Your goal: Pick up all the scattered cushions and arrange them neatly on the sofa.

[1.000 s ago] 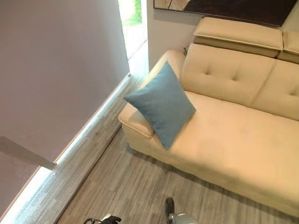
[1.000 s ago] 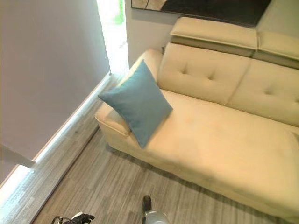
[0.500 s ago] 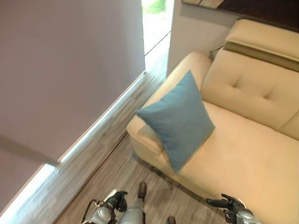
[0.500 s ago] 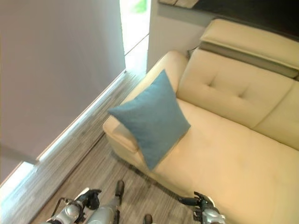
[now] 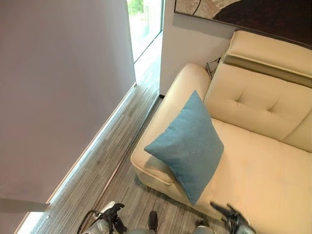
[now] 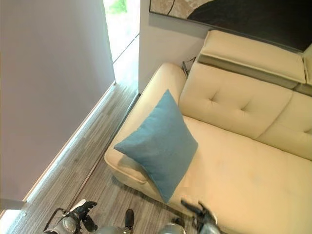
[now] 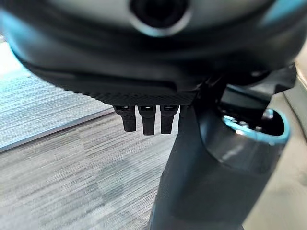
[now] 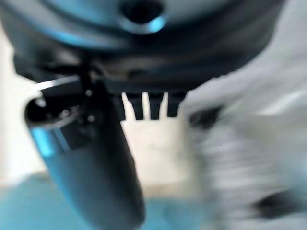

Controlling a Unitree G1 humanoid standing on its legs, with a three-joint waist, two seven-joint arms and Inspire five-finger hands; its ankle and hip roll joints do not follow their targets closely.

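A blue cushion (image 5: 190, 146) stands on one corner at the left end of the cream sofa (image 5: 258, 170), leaning against its armrest (image 5: 168, 112). My left hand (image 5: 111, 214) hangs low over the floor in front of the sofa, open and holding nothing; in the left wrist view its fingers (image 7: 144, 120) point straight at the grey floorboards. Just in front of the seat edge below the cushion is my right hand (image 5: 226, 214), open and empty too, with its fingers (image 8: 148, 105) straight over the cream seat.
A plain wall (image 5: 58, 73) runs along the left, with a strip of grey wooden floor (image 5: 112, 141) between it and the sofa. A bright window (image 5: 144, 19) stands at the far end, and a framed picture (image 5: 234, 9) hangs above the backrest.
The camera has swung, so the whole picture has shifted. The cushion keeps its place against the armrest. My right hand has come up into the bottom of the view since one second ago.
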